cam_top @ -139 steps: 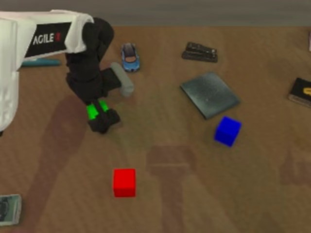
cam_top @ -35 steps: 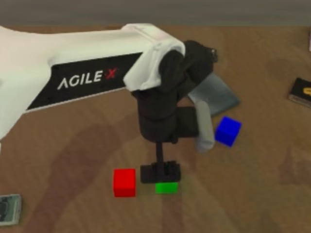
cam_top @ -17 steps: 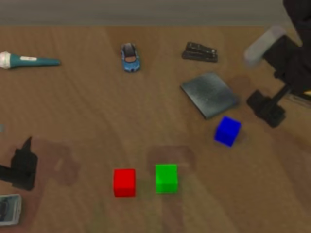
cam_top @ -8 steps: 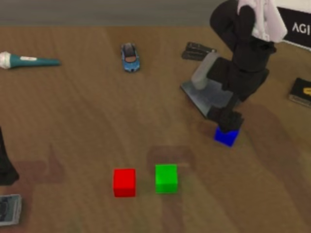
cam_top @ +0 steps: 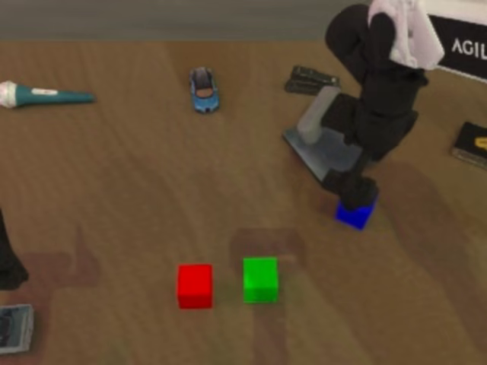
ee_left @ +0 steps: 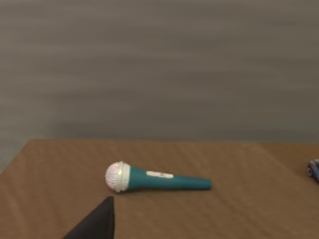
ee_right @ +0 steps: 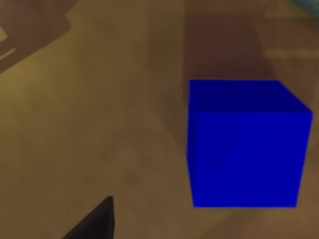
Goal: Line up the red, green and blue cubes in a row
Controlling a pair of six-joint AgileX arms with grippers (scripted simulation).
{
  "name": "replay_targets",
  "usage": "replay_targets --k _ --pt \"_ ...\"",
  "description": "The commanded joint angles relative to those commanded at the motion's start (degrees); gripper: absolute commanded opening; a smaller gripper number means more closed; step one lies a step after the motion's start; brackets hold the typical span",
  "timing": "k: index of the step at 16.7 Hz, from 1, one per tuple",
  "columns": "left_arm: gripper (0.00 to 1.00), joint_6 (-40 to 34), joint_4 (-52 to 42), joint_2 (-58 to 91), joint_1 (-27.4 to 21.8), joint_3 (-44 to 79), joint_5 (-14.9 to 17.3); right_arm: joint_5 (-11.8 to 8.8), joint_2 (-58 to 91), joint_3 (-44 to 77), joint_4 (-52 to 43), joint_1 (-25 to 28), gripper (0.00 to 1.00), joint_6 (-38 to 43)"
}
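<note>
The red cube (cam_top: 195, 285) and the green cube (cam_top: 260, 279) sit side by side near the table's front, a small gap between them. Farther back and to the right lies the blue cube (cam_top: 356, 217), half covered from above by my right gripper (cam_top: 354, 192), which hovers right over it. The right wrist view has the blue cube (ee_right: 246, 144) standing free on the wood, with one dark fingertip (ee_right: 97, 221) well off to its side and not touching it; the gripper is open. My left gripper (cam_top: 9, 265) is parked at the table's left edge, open and holding nothing.
A blue toy car (cam_top: 203, 89), a teal microphone (cam_top: 46, 95) and a black stapler (cam_top: 313, 80) lie along the back. A grey slab (cam_top: 323, 148) sits just behind the blue cube. A black box (cam_top: 472, 144) is at the right edge, a small device (cam_top: 14, 328) at the front left corner.
The green cube was set down beside the red one and the left arm withdrew to the left edge. The right arm swung in from the right and settled over the blue cube.
</note>
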Motion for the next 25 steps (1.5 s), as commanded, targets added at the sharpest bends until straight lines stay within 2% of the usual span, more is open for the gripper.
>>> replay_targets --k 6,11,24,25 --pt "1.00 0.00 0.00 0.00 0.00 0.00 0.00 0.05 4.75 -6.70 11.96 0.19 1.00 0.16" --pt "1.00 0.00 0.00 0.00 0.00 0.00 0.00 0.06 5.79 -7.90 13.78 0.24 1.00 0.17" --pt "1.00 0.00 0.00 0.00 0.00 0.00 0.00 0.06 5.79 -7.90 13.78 0.24 0.02 0.17" --pt "1.00 0.00 0.00 0.00 0.00 0.00 0.00 0.06 5.79 -7.90 13.78 0.24 0.00 0.17"
